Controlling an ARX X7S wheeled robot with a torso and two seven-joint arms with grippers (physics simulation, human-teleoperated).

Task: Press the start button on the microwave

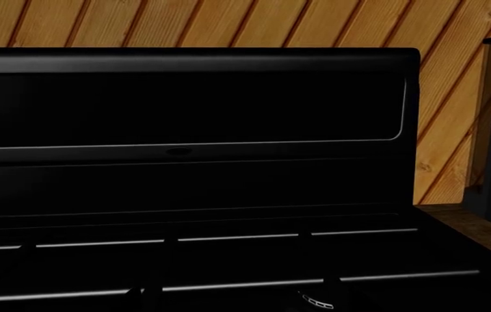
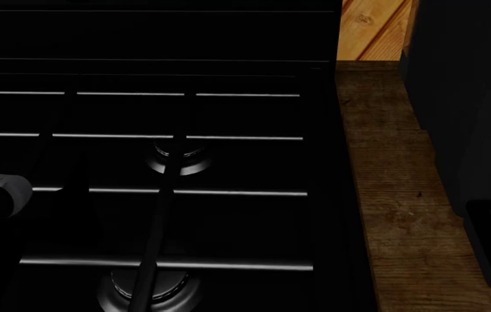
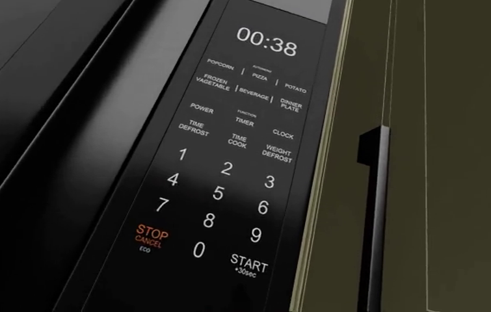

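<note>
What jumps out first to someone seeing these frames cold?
The lit microwave keypad fills the right wrist view: clock reading 00:38 at top, orange STOP/CANCEL and white START +30sec button on the lowest row. In the head view, a black gas stove with grates and two burners sits left of a wooden countertop.

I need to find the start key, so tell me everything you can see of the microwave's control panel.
The control panel shows only in the right wrist view: glossy black, flat, seen from below at a slant. Its display reads 00:38. Below come white preset labels, a number keypad, an orange STOP/CANCEL and a white START +30sec at its lowest corner. Nothing touches it.
</note>
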